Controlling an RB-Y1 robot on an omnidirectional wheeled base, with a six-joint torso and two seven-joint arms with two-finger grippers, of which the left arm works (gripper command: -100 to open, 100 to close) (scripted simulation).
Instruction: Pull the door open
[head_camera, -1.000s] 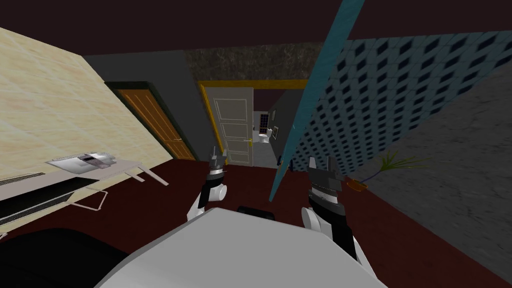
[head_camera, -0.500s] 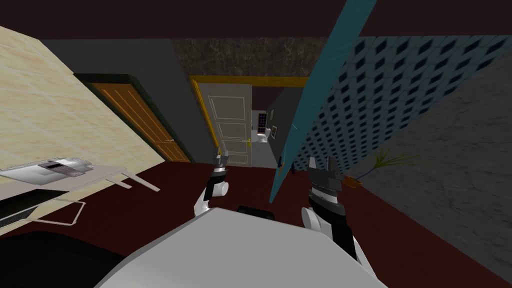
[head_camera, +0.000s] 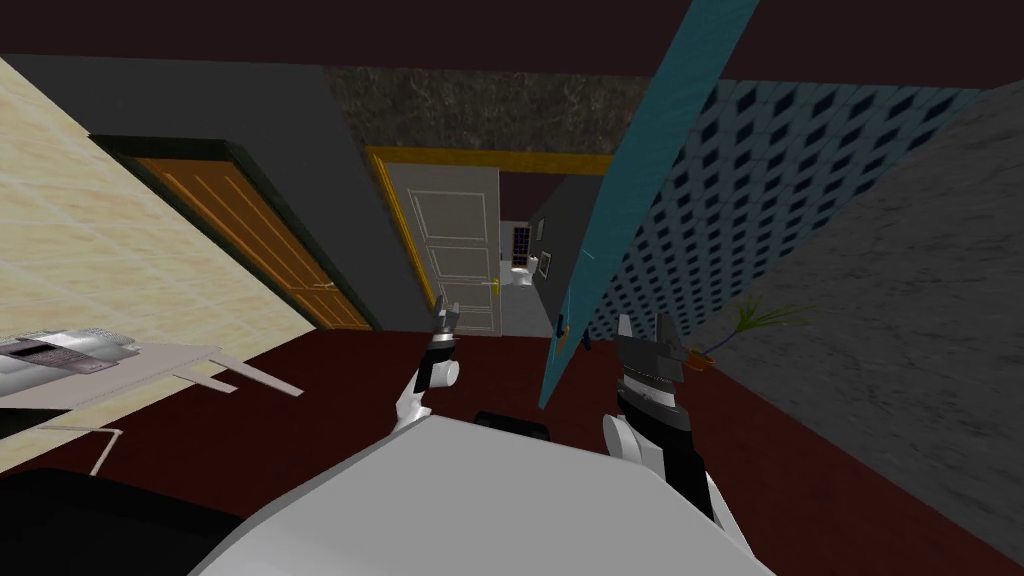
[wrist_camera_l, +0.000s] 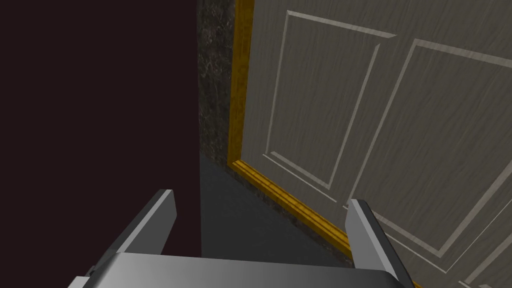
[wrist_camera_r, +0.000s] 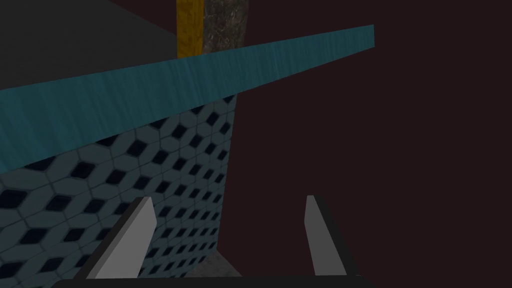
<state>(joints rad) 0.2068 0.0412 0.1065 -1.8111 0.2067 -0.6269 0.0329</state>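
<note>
A teal door (head_camera: 640, 200) stands swung out in front of me, seen edge-on, with a small dark handle (head_camera: 562, 326) low on it. My right gripper (head_camera: 640, 328) is open just right of its edge; in the right wrist view the teal door (wrist_camera_r: 150, 95) crosses above my open right gripper (wrist_camera_r: 227, 235), apart from it. My left gripper (head_camera: 447, 318) is open, left of the teal door, pointing at a grey panelled door (head_camera: 455, 250) in a yellow frame (head_camera: 480, 160). The left wrist view shows that grey door (wrist_camera_l: 375, 125) beyond my open left gripper (wrist_camera_l: 260, 220).
The grey door stands ajar onto a small room with a toilet (head_camera: 522, 268). An orange door (head_camera: 250, 240) is in the left wall. A table (head_camera: 130, 365) with a device sits at far left. A potted plant (head_camera: 740, 325) stands by the patterned wall (head_camera: 750, 220).
My view has turned to the right: the table, orange door and plant have slid left in the picture. My left arm has reached a little further forward. Both grippers stay open.
</note>
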